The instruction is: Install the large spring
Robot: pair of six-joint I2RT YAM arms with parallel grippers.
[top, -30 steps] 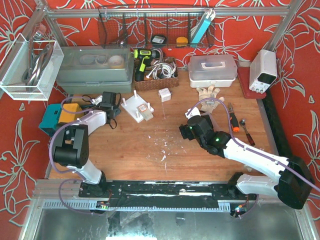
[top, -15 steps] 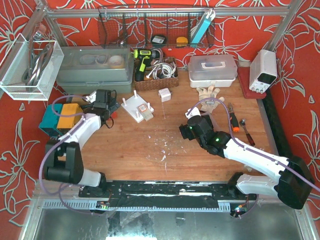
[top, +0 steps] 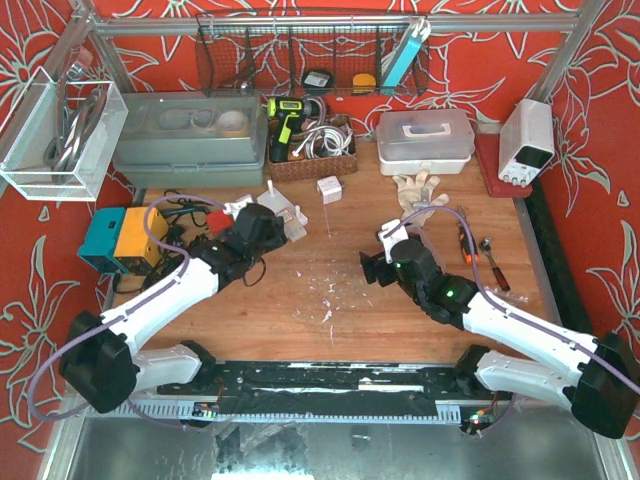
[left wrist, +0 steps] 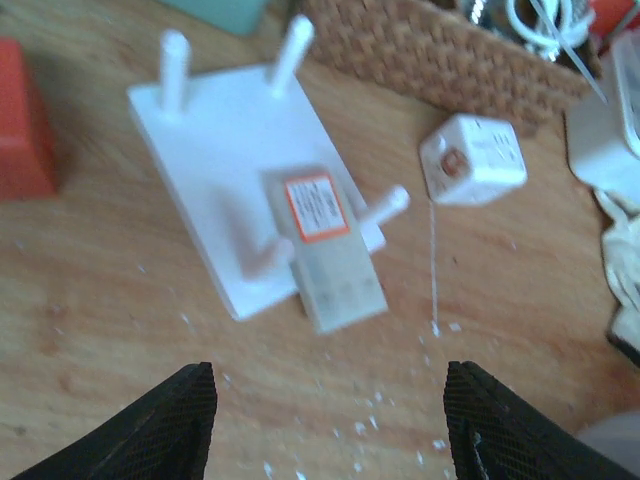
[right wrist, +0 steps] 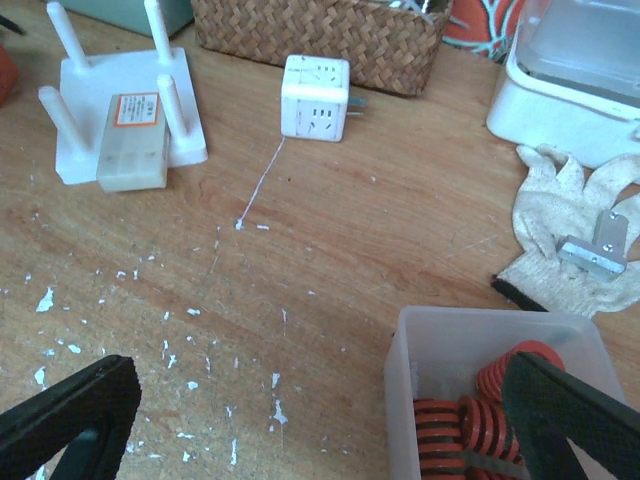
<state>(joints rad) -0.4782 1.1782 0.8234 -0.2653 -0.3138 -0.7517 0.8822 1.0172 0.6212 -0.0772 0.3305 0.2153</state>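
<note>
A white base plate with four upright pegs (left wrist: 235, 170) lies on the wooden table, with a grey block with an orange label (left wrist: 325, 235) resting on it. It also shows in the right wrist view (right wrist: 125, 110) and the top view (top: 285, 212). Several orange-red springs (right wrist: 470, 425) lie in a translucent tub (right wrist: 490, 345). My left gripper (left wrist: 330, 430) is open and empty, just in front of the plate (top: 268, 225). My right gripper (right wrist: 320, 430) is open and empty, its right finger (right wrist: 575, 420) over the tub. In the top view it (top: 385, 262) is at centre right.
A white cube adapter (right wrist: 315, 95) sits beside a wicker basket (right wrist: 320, 30). A work glove (right wrist: 570, 220) and a white lidded box (right wrist: 580, 70) are at the right. A red block (left wrist: 20, 120) lies left of the plate. Hand tools (top: 470, 240) lie at the far right.
My left gripper has moved a little to the right and still sits by the peg plate. My right gripper has barely moved.
</note>
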